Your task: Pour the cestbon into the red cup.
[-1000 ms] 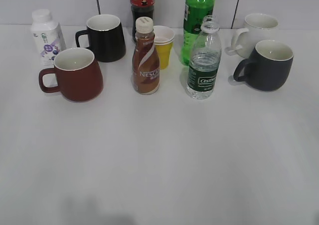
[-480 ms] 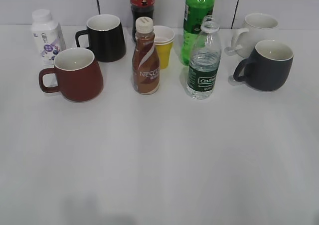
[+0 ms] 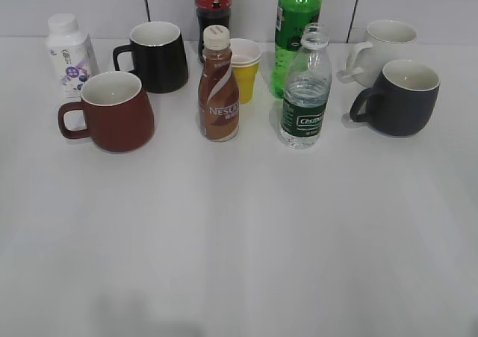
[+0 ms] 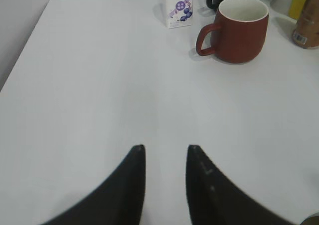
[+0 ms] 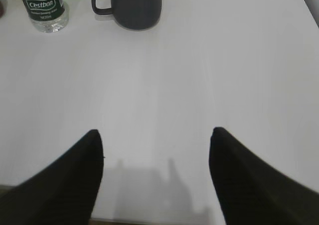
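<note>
**Nescafe bottle between bottle and cup**

We are seeing the Cestbon bottle standing uncapped on the desk, the Nescafe bottle standing between it and the red cup. Our left pincer is hanging slightly parted, our right pincer spread wide; both are holding nothing.

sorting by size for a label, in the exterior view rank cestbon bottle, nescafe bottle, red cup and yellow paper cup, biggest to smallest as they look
1. cestbon, tallest of the four.
2. Nescafe bottle, slightly shorter.
3. red cup, shorter but widest, so its rank against the bottles is arguable.
4. yellow paper cup, smallest; it stands farther back and is partly hidden.
</note>
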`<state>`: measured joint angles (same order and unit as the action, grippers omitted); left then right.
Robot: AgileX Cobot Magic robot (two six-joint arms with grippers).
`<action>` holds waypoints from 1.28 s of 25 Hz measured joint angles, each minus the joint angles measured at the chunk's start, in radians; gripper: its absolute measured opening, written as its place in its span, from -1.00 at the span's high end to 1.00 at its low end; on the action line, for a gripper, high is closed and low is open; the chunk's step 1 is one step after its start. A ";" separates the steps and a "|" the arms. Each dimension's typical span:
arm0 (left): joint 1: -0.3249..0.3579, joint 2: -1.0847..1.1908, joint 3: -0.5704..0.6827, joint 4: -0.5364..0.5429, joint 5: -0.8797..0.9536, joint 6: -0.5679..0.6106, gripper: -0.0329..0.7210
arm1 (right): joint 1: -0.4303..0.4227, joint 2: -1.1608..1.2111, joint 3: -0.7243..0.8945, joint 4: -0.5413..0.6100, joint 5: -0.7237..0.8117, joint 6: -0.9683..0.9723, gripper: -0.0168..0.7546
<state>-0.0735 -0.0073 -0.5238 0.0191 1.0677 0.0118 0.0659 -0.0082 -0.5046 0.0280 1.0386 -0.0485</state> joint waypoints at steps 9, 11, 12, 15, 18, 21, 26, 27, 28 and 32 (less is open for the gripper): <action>0.000 0.000 0.000 0.000 0.000 0.000 0.34 | 0.000 0.000 0.000 0.000 0.000 0.000 -0.34; 0.000 0.000 0.000 0.000 0.000 0.000 0.34 | 0.000 0.000 0.000 0.000 0.000 0.000 -0.34; 0.000 0.000 0.000 0.000 0.000 0.000 0.33 | 0.000 0.000 0.000 0.000 0.000 0.000 -0.34; 0.000 0.000 0.000 0.000 0.000 0.000 0.33 | 0.000 0.000 0.000 0.000 0.000 0.000 -0.34; -0.010 0.001 -0.002 -0.004 -0.006 0.000 0.33 | 0.000 0.000 -0.002 0.005 -0.002 0.000 -0.34; -0.011 0.029 -0.020 -0.019 -0.078 0.000 0.33 | 0.000 0.009 -0.014 0.066 -0.064 0.000 -0.34; -0.011 0.105 0.004 -0.145 -0.356 0.000 0.32 | 0.000 0.108 0.002 0.173 -0.266 0.000 -0.34; -0.011 0.130 0.021 -0.163 -0.405 0.000 0.32 | 0.000 0.134 0.011 0.175 -0.303 0.000 -0.34; -0.011 0.160 0.040 -0.173 -0.451 0.000 0.32 | 0.000 0.169 0.018 0.175 -0.331 0.000 -0.34; -0.011 0.288 0.093 -0.182 -0.651 0.000 0.28 | 0.015 0.313 0.022 0.177 -0.510 -0.025 -0.34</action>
<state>-0.0840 0.2807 -0.4308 -0.1631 0.4169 0.0118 0.0805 0.3052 -0.4826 0.2045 0.5288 -0.0731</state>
